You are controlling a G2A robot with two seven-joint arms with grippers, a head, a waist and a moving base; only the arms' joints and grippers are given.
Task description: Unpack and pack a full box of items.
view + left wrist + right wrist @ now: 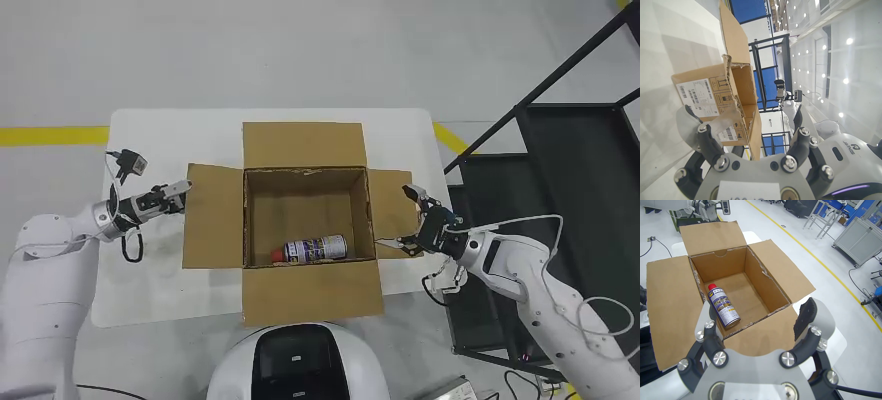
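Nearest the right wrist camera, the right gripper point(757, 308) has its two fingers spread wide and holds nothing; it hangs above the flap of the box point(725, 264) on the robot's right side, looking down into the opening. Beyond and below it, on the box floor, lies a spray can point(724, 306) on its side, tucked against the wall nearest the robot. Its long axis runs along that wall — flat base toward the right gripper, red cap toward the left arm's side. Judging from the top view, the right gripper is the nearer of the two to the can; a reach would likely go forward and down past the flap, fingers set across the can's body. The left gripper point(743, 113) is likewise spread and empty, at the outer edge of the opposite flap; that edge runs between its fingers, though contact cannot be made out. All four flaps are folded outward; the box stands on a white table point(160, 140). The can wears a printed label, blue near the cap, with a picture panel; the box's outer side carries white barcode stickers and handling symbols — arrows among them.
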